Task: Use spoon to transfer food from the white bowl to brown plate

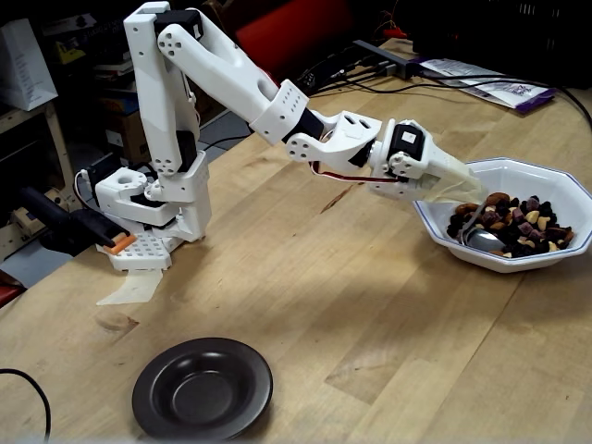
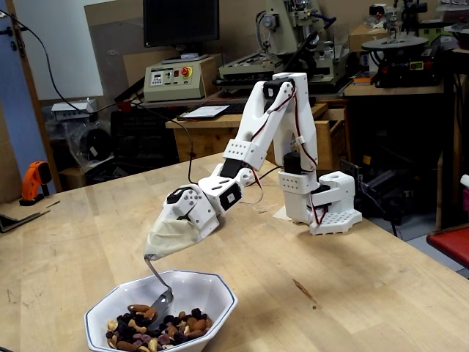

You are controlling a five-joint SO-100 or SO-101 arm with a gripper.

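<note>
Gripping spoon (image 2: 160,288), claw (image 2: 165,246) over white bowl (image 2: 220,292).

In a fixed view, the white bowl (image 1: 518,222) sits at the table's right edge, with the food (image 1: 523,227) and the spoon (image 1: 481,236) in it. The brown plate (image 1: 203,387) lies at the near edge, well apart. The arm base (image 1: 153,217) stands toward the left edge, behind the plate.
</note>
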